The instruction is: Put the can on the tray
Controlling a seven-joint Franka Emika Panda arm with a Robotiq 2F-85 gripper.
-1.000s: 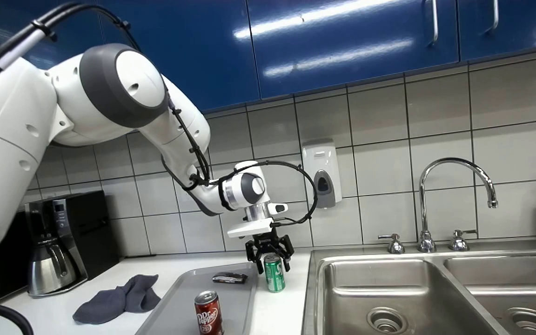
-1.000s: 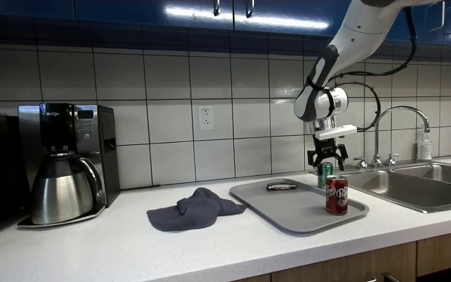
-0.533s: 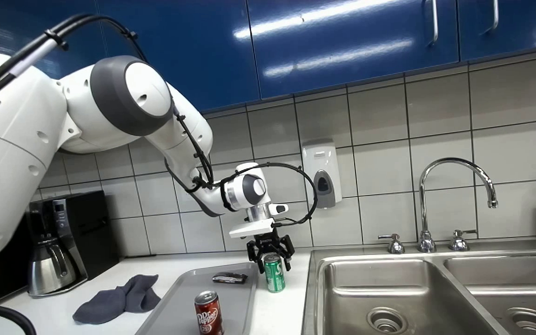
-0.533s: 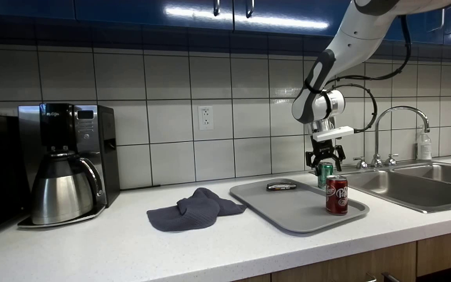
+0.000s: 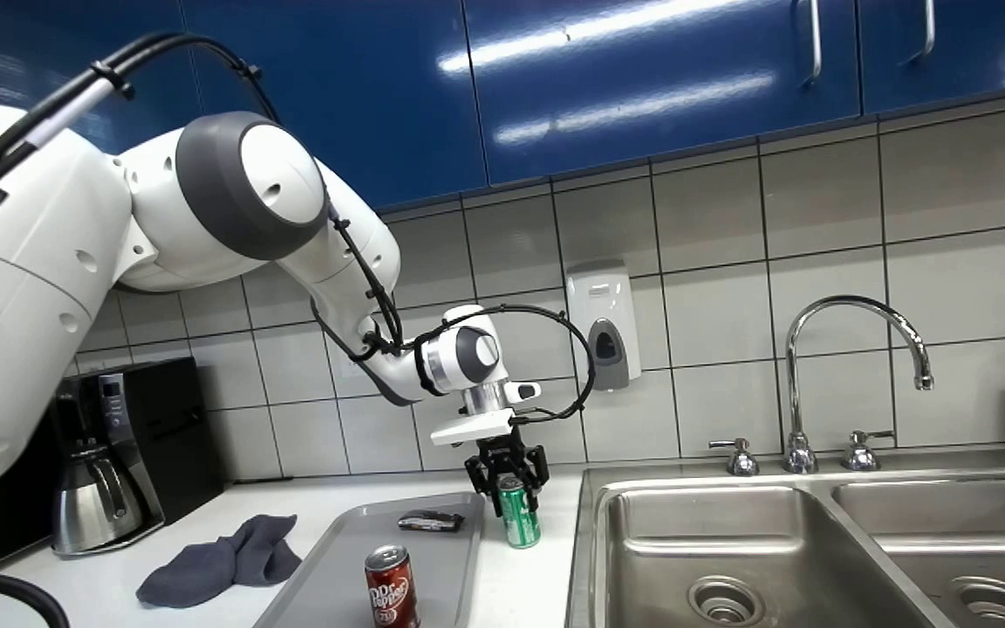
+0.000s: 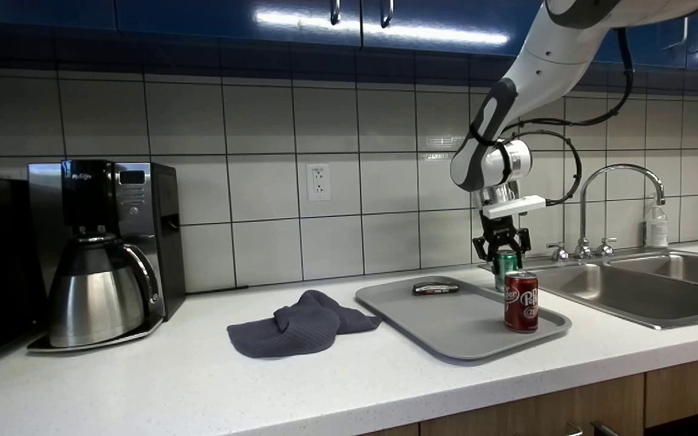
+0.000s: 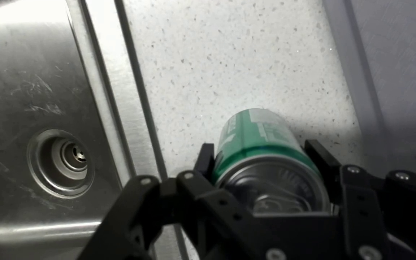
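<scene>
A green can (image 5: 521,522) stands on the white counter between the tray and the sink, leaning slightly in an exterior view. My gripper (image 7: 262,154) has closed around its upper part, one finger (image 7: 205,159) on each side in the wrist view. The can (image 7: 255,137) shows its silver lid toward the camera there, its lower edge covered by the gripper's body. In an exterior view the same can (image 6: 506,261) is partly behind a red can (image 6: 520,306). The grey tray (image 6: 446,327) lies beside it, with the red can standing on it.
A small dark wrapped item (image 6: 435,287) lies on the tray's far part. The steel sink (image 7: 42,101) borders the green can's other side. A dark cloth (image 6: 306,327) and a coffee maker (image 6: 106,254) sit farther along the counter. The tiled wall rises behind.
The jaws have come together onto the green can, which has shifted and tipped a little between them. The arm has lowered slightly; tray and red can stay where they were.
</scene>
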